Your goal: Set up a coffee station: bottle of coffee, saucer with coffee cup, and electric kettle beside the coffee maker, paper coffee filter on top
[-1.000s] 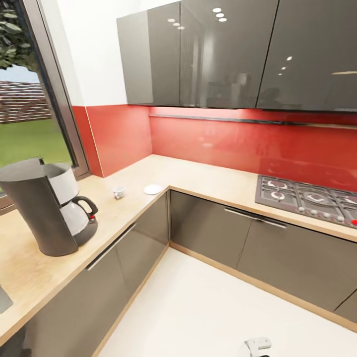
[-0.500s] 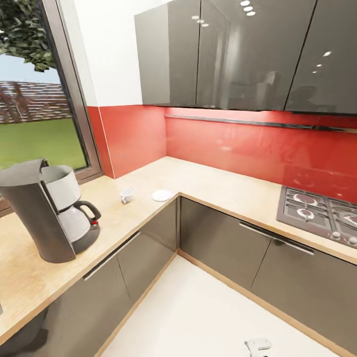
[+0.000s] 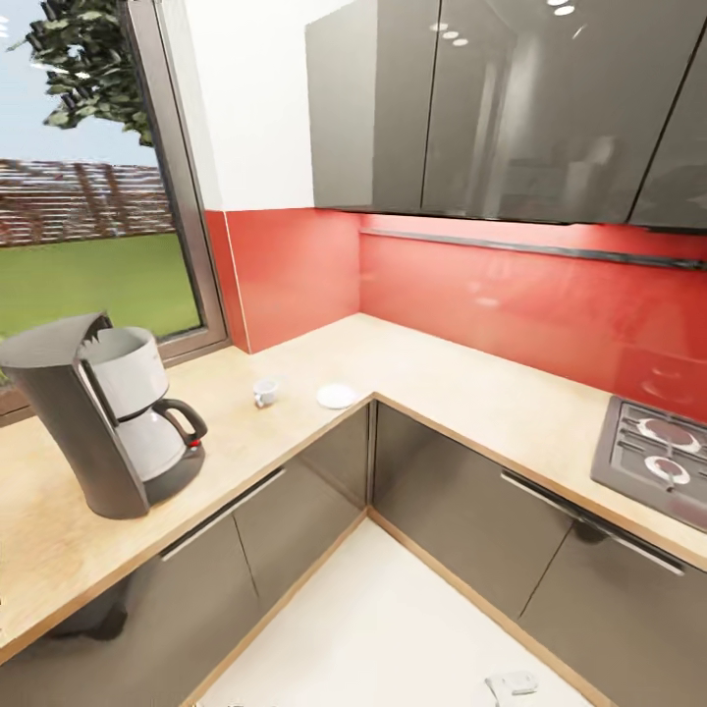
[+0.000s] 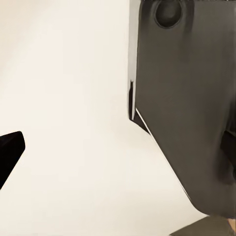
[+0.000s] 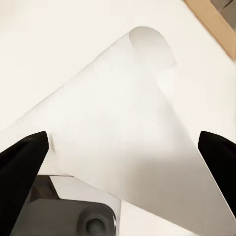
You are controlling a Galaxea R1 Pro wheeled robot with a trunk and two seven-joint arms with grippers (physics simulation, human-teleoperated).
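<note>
An L-shaped wooden countertop (image 3: 432,378) is seen from the head view, running along a red backsplash (image 3: 511,295) below grey wall cabinets (image 3: 491,108). The coffee maker (image 3: 103,422) stands upright on the left run of the countertop, in front of a window (image 3: 88,187), with its glass carafe seated in the base. Further along the same run, near the inner corner, the coffee cup (image 3: 264,393) is set on the bare wood, and the saucer (image 3: 337,396) lies just beside it, apart from it; the cup is not on the saucer. Both are well apart from the coffee maker. A gas hob (image 3: 653,457) is sunk into the right run of the countertop.

In the right wrist view, a white paper coffee filter (image 5: 128,132) is seen between the 2 dark fingertips (image 5: 22,162) of the right gripper (image 5: 118,167); the jaws stand wide, and whether the filter is actually pinched cannot be told. The pale floor (image 5: 59,39) lies beyond it.

In the left wrist view, 2 dark fingertips (image 4: 9,150) of the left gripper are seen at the edges, one against the pale floor, the other against a grey part of the robot (image 4: 187,98); the jaws stand wide open.
</note>
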